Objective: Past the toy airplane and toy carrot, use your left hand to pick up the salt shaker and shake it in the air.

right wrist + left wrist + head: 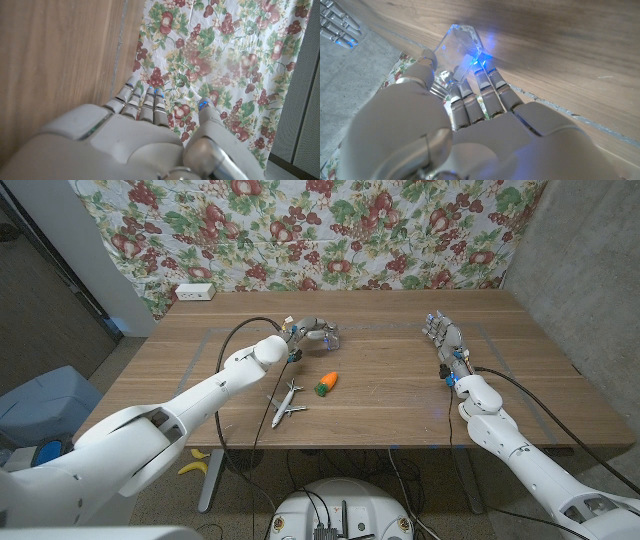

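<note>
A clear glass salt shaker [458, 44] sits between the fingers and thumb of my left hand [455, 115], which grips it. In the head view that left hand [312, 333] is over the far middle of the wooden table [380, 415], and the shaker [331, 338] shows at its fingertips. I cannot tell whether the shaker is off the wood. The toy carrot [327, 382] and the white toy airplane [287, 403] lie nearer to me than the hand. My right hand [444, 340] stands at the right with its fingers apart, holding nothing.
A white outlet box [195, 292] sits at the table's far left corner before the floral cloth [330, 230]. A black cable [238, 332] arcs over the left arm. On the floor to the left are a blue bin [45, 405] and a banana [195, 462].
</note>
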You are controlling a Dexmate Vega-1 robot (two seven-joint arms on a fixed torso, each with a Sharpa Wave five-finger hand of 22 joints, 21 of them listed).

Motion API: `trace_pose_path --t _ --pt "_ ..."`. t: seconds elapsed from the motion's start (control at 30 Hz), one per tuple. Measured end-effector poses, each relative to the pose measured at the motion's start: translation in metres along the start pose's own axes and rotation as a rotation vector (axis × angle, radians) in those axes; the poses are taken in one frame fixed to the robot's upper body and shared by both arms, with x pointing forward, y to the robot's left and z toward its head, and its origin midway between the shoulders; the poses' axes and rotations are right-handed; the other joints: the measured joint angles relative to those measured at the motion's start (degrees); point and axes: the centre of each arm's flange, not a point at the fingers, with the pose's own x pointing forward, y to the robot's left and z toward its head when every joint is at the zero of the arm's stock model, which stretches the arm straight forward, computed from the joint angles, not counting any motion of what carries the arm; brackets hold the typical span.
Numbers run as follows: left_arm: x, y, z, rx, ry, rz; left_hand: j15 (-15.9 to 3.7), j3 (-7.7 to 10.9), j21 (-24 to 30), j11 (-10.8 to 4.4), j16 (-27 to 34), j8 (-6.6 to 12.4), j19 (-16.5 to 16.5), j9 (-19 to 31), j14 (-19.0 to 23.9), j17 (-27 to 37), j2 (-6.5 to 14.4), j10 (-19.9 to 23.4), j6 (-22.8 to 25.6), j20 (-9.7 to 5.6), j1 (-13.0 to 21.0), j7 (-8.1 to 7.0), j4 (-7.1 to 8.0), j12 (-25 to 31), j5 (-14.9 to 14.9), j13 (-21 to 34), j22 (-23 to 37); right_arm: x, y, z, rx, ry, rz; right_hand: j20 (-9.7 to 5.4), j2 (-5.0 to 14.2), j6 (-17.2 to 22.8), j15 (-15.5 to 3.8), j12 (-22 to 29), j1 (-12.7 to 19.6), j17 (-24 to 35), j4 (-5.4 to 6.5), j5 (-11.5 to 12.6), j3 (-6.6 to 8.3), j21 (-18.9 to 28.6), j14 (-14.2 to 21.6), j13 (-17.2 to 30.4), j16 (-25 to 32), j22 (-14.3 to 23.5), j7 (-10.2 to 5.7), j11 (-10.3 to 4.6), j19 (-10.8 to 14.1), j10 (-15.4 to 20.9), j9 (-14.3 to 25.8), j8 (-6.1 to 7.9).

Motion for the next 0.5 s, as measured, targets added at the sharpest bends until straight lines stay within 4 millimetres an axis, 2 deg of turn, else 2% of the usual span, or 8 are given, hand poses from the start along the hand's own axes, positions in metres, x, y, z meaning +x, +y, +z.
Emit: trace_pose_path --t 0.1,0.13,0.27,0.5 --pt "-0.0010 0.0001 -0.0014 -0.017 0.000 0.008 -0.13 0.01 0.0 0.22 0.0 -0.01 0.3 0.1 0.3 0.0 0.0 0.2 0.1 -0.29 0.0 0.09 -0.01 0.2 0.0 0.0 0.0 0.0002 0.0006 0.0001 -0.001 0.001 0.000 0.00 0.01 0.0 0.00 0.0 0.0 0.0 0.00 0.0 0.00 -0.2 0.0 0.0 0.0 0.0 0.00 0.00 0.0 0.0 0.0 0.00" --pt "-0.0017 0.0007 -0.0019 -0.028 -0.001 0.013 -0.18 0.06 0.0 1.12 0.0 -0.04 0.3 0.1 0.8 0.0 -0.3 1.1 1.3 -0.29 0.3 1.28 -0.06 0.2 0.0 0.0 0.0 0.0002 0.0008 0.0001 -0.001 0.001 0.001 0.00 0.01 0.0 0.00 0.0 0.0 0.0 0.00 0.0 0.00 -0.2 0.0 0.0 0.0 0.0 0.00 0.00 0.0 0.0 0.0 0.00" --pt "-0.0027 0.0016 -0.0018 -0.043 -0.004 0.020 -0.40 -0.08 0.0 2.92 0.0 -0.26 0.8 0.1 1.2 0.0 -0.6 2.9 2.4 -0.20 0.6 2.46 0.08 0.2 0.0 -0.1 0.0 0.0002 0.0011 -0.0001 -0.002 0.002 0.001 0.00 0.53 0.0 0.00 0.0 0.5 0.0 0.00 0.0 0.00 -0.2 0.0 0.0 0.0 0.0 0.00 0.00 0.0 0.0 0.0 0.00" --pt "-0.0067 0.0054 -0.0010 -0.084 -0.015 0.039 -0.40 -0.08 0.4 3.28 0.0 -0.23 0.9 0.1 1.8 0.0 -0.8 3.3 2.8 -0.27 0.8 2.78 0.08 0.2 0.0 -0.1 0.0 0.0010 0.0026 -0.0001 -0.004 0.003 0.004 -0.21 0.53 0.0 0.00 0.0 0.5 -0.3 0.00 0.0 0.00 -0.7 0.0 0.0 0.0 0.0 0.00 0.00 0.2 0.0 0.0 0.00"
